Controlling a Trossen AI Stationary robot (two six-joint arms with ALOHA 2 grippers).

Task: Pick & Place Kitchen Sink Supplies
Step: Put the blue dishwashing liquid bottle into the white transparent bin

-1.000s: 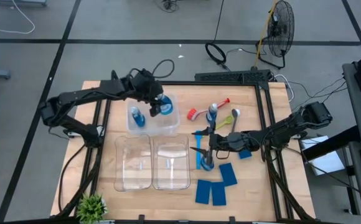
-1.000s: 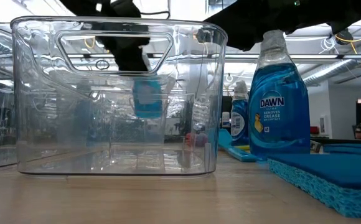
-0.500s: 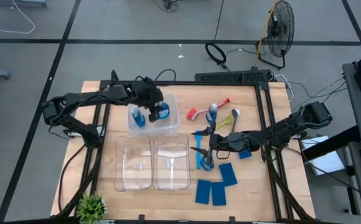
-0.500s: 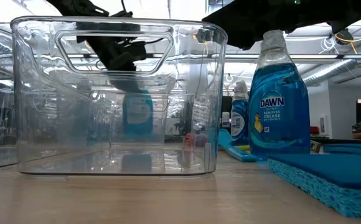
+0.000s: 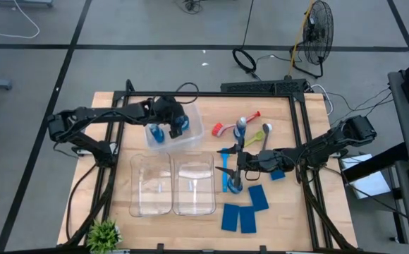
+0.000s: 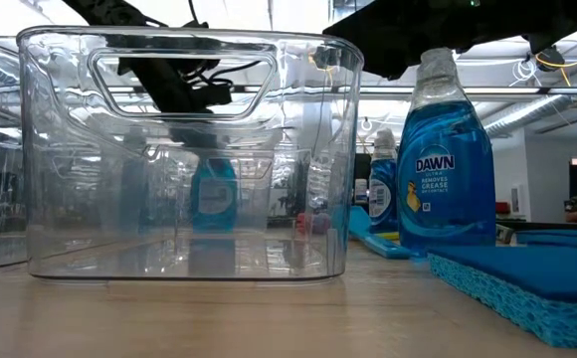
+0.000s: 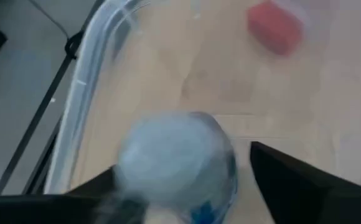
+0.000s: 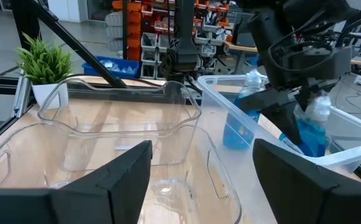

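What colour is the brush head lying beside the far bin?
Red; the brush head shows best in the high view.

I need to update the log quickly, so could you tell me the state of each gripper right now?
Left gripper: in the far bin, around a bottle; opening, letting go of it.
Right gripper: open, holding nothing.

Near bins (image 5: 172, 185) open-topped — unobstructed.

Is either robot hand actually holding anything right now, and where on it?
The left hand is opening around a bottle, letting go of it. The right hand holds nothing.
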